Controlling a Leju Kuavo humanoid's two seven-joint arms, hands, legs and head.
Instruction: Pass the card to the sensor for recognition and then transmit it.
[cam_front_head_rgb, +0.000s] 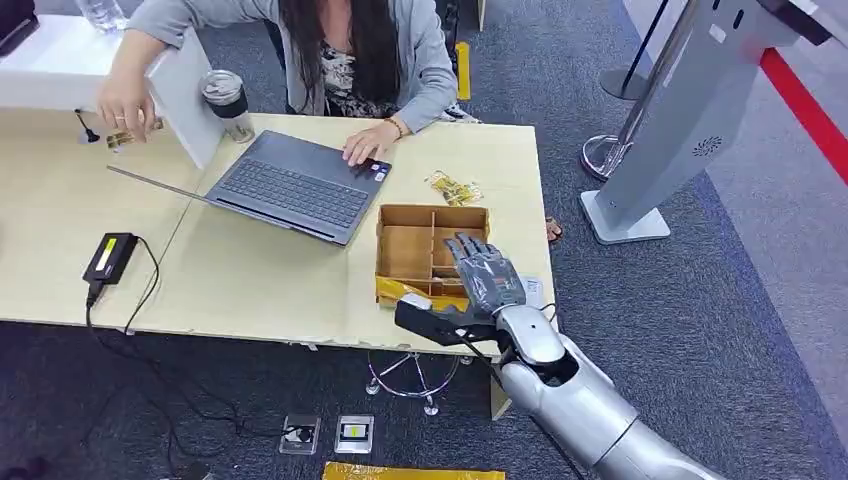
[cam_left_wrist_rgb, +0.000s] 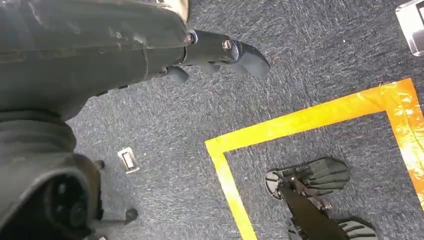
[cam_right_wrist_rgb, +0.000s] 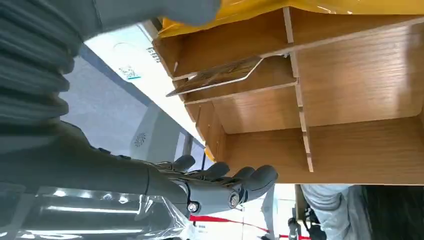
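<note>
A wooden divided box (cam_front_head_rgb: 405, 250) stands at the table's right front corner, with yellow tape along its near wall. In the right wrist view a flat card (cam_right_wrist_rgb: 215, 77) leans inside one compartment of the box (cam_right_wrist_rgb: 360, 85). My right hand (cam_front_head_rgb: 482, 280) hovers over the box's near right compartments, fingers stretched out and thumb spread, holding nothing. Its fingers (cam_right_wrist_rgb: 225, 185) lie apart from the card. The grey sensor stand (cam_front_head_rgb: 690, 110) rises from the floor right of the table. My left hand (cam_left_wrist_rgb: 220, 52) hangs over the carpet with nothing in it.
Loose gold cards (cam_front_head_rgb: 455, 188) lie on the table (cam_front_head_rgb: 250, 280) behind the box. A person sits at the far side with a hand on an open laptop (cam_front_head_rgb: 300, 185). A cup (cam_front_head_rgb: 228, 103) and a black adapter (cam_front_head_rgb: 110, 255) are further left. Yellow floor tape (cam_left_wrist_rgb: 300, 122) marks the carpet.
</note>
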